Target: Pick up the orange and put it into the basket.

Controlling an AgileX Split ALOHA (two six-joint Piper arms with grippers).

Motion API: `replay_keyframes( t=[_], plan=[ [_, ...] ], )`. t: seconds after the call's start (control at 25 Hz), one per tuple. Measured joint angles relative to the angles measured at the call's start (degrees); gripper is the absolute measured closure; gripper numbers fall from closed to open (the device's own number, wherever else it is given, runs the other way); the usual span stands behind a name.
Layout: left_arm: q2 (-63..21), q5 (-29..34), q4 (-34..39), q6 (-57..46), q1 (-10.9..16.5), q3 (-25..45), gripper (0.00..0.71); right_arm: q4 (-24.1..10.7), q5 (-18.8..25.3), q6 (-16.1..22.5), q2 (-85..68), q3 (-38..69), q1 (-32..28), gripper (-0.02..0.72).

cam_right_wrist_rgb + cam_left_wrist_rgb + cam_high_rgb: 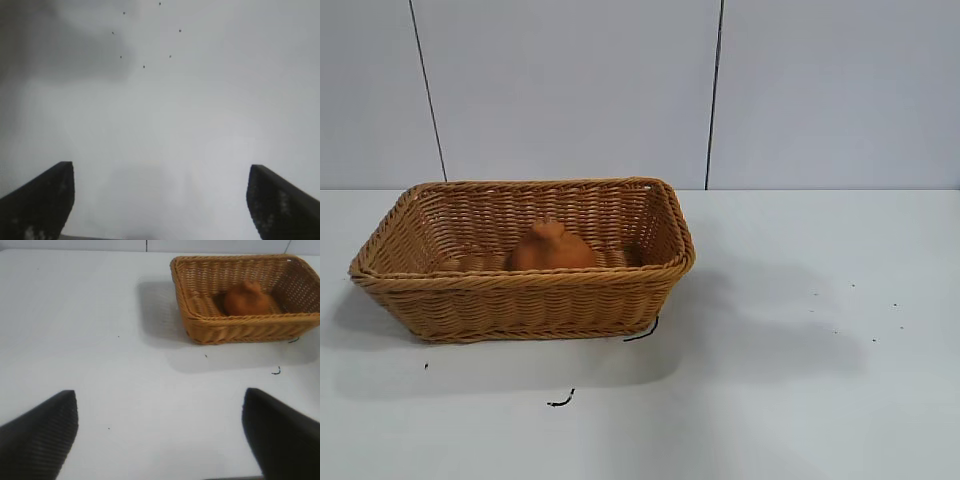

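Observation:
The orange (550, 250) lies inside the tan woven basket (525, 284), near the middle of its floor, knobbed top up. Both also show in the left wrist view, the orange (246, 299) inside the basket (250, 326). Neither arm shows in the exterior view. My left gripper (160, 427) is open and empty over bare white table, well away from the basket. My right gripper (161, 200) is open and empty over bare table, with neither the basket nor the orange in its view.
The basket stands on the left half of a white table (800, 380) in front of a pale panelled wall. Small black scraps (560, 401) and specks lie on the table near the basket's front and at the right.

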Motion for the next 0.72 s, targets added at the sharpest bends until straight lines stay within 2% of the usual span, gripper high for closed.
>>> replay_keyframes(
  t=[0.24, 0.4, 0.72],
  plan=[
    [0.0, 0.0, 0.0, 0.0, 0.0, 0.0, 0.071, 0.0, -6.5, -0.9, -21.6, 12.5, 0.0, 0.036],
    [0.0, 0.0, 0.0, 0.0, 0.0, 0.0, 0.071, 0.0, -8.5, -1.0, -31.5, 19.0, 0.0, 0.036],
    [0.0, 0.0, 0.0, 0.0, 0.0, 0.0, 0.071, 0.3, -10.1, -0.8, -43.7, 19.7, 0.0, 0.036]
  ],
)
